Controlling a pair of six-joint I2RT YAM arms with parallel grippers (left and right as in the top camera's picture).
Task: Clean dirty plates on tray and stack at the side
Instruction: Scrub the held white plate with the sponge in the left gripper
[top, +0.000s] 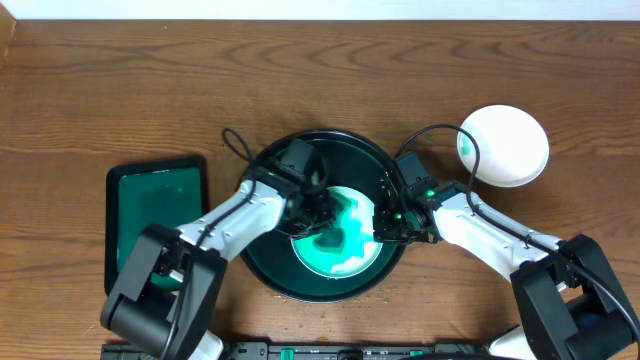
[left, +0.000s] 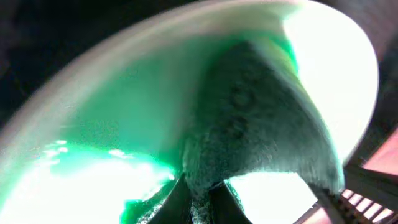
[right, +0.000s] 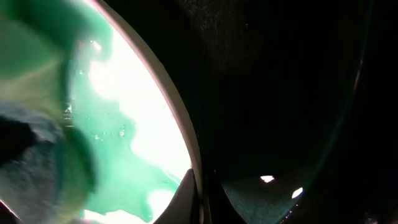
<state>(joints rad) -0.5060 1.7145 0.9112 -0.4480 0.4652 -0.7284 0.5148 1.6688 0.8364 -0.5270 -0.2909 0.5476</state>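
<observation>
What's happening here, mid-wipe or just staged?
Mid-wipe, it looks like. The left gripper is shut on a cloth, pressed onto a teal-smeared plate that lies in the round dark tray. The right gripper pinches that plate's right rim, apparently steadying it. A mostly clean white plate sits off the tray at the right. A rectangular green tray lies at the left.

The round dark tray (top: 355, 160) lies flat at the frame's centre. Inside it, toward the lower right, a white plate (top: 350, 262) lies broadly smeared with wet teal-green. A second plate (top: 505, 148), nearly all white with faint teal at its left edge, rests on the table at upper right, apart from the tray.
</observation>
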